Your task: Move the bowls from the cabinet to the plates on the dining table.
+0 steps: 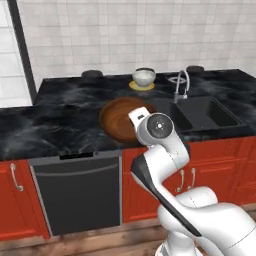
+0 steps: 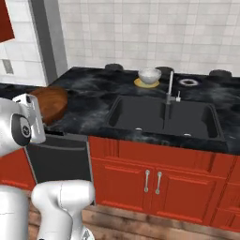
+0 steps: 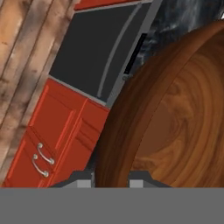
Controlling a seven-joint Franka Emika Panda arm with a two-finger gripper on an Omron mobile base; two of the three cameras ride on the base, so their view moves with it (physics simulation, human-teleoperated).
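The two-finger gripper (image 3: 111, 178) is clamped across the rim of the dark glossy brown wood-grained bowl (image 3: 175, 118). Judged rigid, smooth and slip-prone; the rim pinch is the practical hold and tilting should be avoided.

The brown bowl (image 1: 122, 120), glossy with a wood-like grain, is hanging tilted over the front part of the black white-veined marble worktop (image 1: 60, 117), just left of the sink, with its rim pinched between the jaws of the gripper (image 3: 111, 178). The pale grey speckled bowl (image 1: 143, 76) is sitting upright on the yellow-orange plate (image 1: 142, 86) near the back edge of the worktop, just left of the faucet. In the right base view a second plate (image 2: 188, 82), white with a dark rim and dark centre, is lying flat behind the sink, to the right of the faucet.
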